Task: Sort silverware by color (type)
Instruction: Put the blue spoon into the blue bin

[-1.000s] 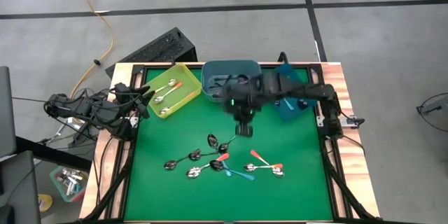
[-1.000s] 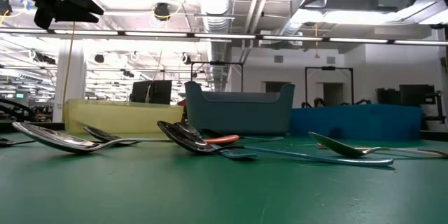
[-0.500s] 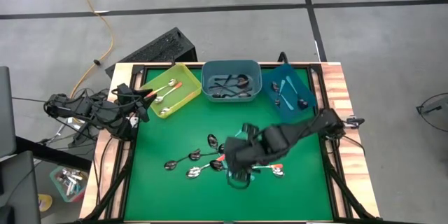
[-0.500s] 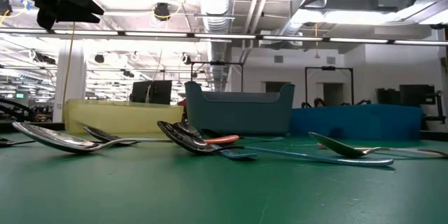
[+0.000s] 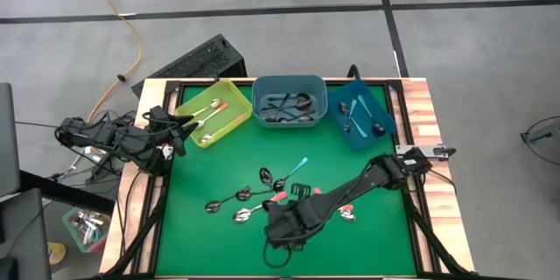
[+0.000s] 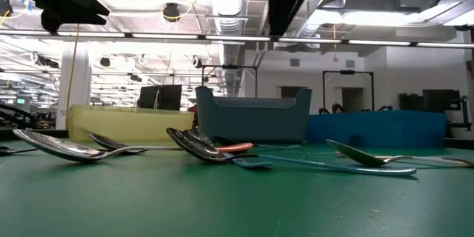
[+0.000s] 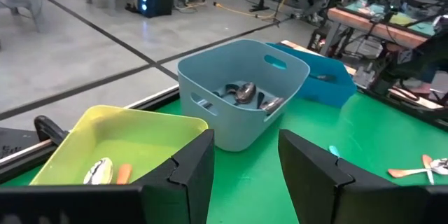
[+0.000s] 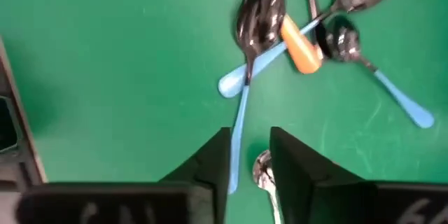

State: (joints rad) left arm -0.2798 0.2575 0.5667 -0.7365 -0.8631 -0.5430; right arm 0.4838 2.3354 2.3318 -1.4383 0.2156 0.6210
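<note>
Still loose on the mat: spoons (image 5: pixel 254 199) crossed in a heap near the front edge, handles orange, teal and dark; others already dropped in the bins (image 5: pixel 289 78) at the far edge. Back from those bins within the last second and down over the heap's near end with the right gripper (image 8: pixel 248 140), fingers spread wider than before, empty, straddling a teal handle (image 8: pixel 238 122). Likely lining up the next pick. Waiting beside the yellow bin: left gripper (image 7: pixel 245 155), spread, empty.
</note>
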